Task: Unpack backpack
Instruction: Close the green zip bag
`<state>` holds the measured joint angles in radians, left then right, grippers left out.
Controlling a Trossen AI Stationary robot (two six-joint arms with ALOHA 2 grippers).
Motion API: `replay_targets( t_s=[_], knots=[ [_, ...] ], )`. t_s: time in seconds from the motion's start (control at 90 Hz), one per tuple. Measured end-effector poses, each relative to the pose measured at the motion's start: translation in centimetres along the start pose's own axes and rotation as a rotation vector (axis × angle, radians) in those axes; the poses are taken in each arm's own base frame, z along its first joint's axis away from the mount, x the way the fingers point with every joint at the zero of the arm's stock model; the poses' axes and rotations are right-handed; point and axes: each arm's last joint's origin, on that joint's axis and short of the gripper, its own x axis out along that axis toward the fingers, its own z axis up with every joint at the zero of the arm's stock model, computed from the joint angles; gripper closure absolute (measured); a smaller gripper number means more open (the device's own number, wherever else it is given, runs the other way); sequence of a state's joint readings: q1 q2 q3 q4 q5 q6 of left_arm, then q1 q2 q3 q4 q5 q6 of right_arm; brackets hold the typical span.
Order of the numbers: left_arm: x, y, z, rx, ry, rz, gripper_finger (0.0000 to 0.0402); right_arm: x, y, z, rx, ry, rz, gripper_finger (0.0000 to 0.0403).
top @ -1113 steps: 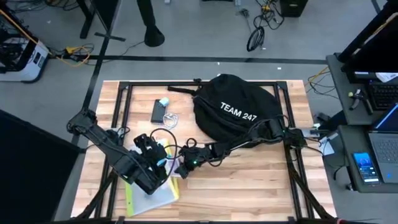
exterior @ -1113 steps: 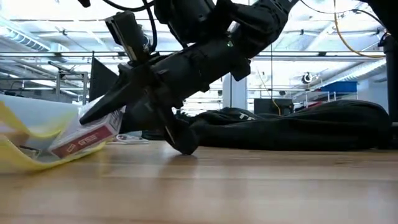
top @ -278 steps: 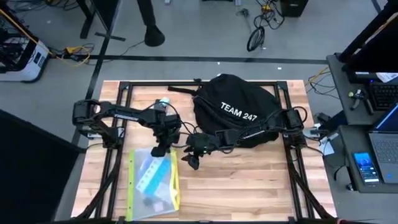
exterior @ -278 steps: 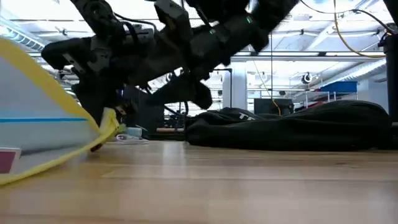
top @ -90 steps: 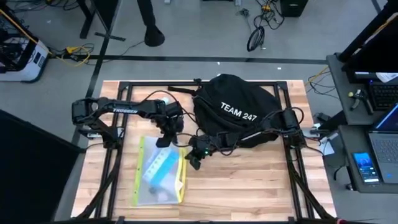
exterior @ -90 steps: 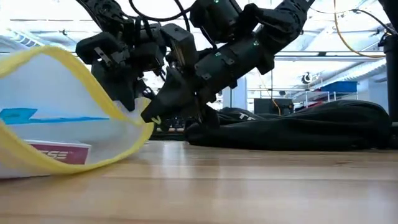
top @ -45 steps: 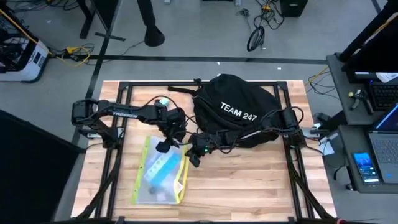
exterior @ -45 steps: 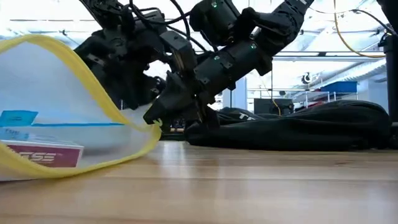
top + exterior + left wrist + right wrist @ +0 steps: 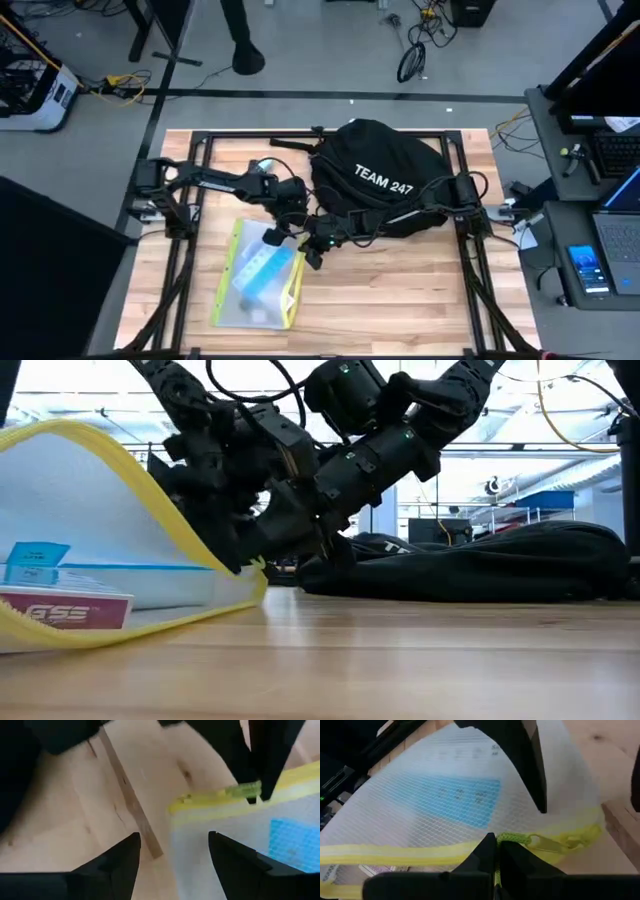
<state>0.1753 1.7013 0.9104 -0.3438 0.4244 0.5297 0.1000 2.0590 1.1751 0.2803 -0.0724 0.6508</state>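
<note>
The black backpack (image 9: 380, 180) with white "TEAM 247" lettering lies at the table's far middle. Nearer and to its left, a white mesh pouch (image 9: 258, 285) with a yellow zipper lies on the wood, holding a blue box and a red-and-white box (image 9: 60, 610). My right gripper (image 9: 495, 842) is at the pouch's far right corner, shut on the zipper pull. My left gripper (image 9: 175, 865) hovers open right beside it, its fingers on either side of that same corner (image 9: 190, 815). My right gripper pinches the yellow-green zipper pull (image 9: 520, 838) at the pouch's corner between its two fingers. The fingers slant down from the table's right side. That corner is raised a little, while the rest of the pouch lies on the table. I cannot tell whether my left gripper touches the pouch.
A small light-blue thing (image 9: 265, 165) and loose cable lie at the far left, behind my left arm. The black frame rails (image 9: 190, 250) run along the table's sides. Bare wood (image 9: 400, 300) lies near and to the right of the pouch.
My left gripper has gone toward the table's right edge and down, to the pouch's zipper corner beside my right gripper. The raised corner held by my right gripper and the pouch have stayed about as they were.
</note>
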Motion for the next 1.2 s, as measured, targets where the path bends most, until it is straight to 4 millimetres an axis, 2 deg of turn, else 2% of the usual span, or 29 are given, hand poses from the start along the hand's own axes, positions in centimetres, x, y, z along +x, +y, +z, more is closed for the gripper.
replay_targets(
  t_s=[0.233,0.367,0.467,0.6,0.644,0.889,1.2],
  knots=[
    [0.3,-0.2,0.2,0.002,-0.065,-0.100,0.0207,0.0,0.1,-0.1,0.011,0.003,0.002,0.0403],
    [0.2,-0.2,0.3,0.008,-0.095,-0.135,0.0234,0.0,0.1,-0.1,0.018,0.006,0.000,0.0403],
    [0.3,-0.1,0.5,0.023,-0.118,-0.129,0.0274,0.0,0.2,-0.2,0.016,0.008,0.003,0.0403],
    [0.2,0.0,0.5,0.019,-0.119,-0.125,0.0368,0.0,0.1,-0.3,0.018,0.014,-0.004,0.0403],
    [0.2,0.0,0.4,0.012,-0.114,-0.127,0.0387,0.0,0.1,-0.3,0.020,0.019,-0.009,0.0403],
    [-0.7,1.1,-0.3,-0.059,-0.114,-0.106,0.0400,0.1,0.8,-1.2,0.058,0.049,-0.011,0.0403],
    [-1.7,2.2,-1.7,-0.147,-0.124,-0.167,0.0401,0.1,2.1,-2.9,0.124,0.105,-0.033,0.0403]
  ],
)
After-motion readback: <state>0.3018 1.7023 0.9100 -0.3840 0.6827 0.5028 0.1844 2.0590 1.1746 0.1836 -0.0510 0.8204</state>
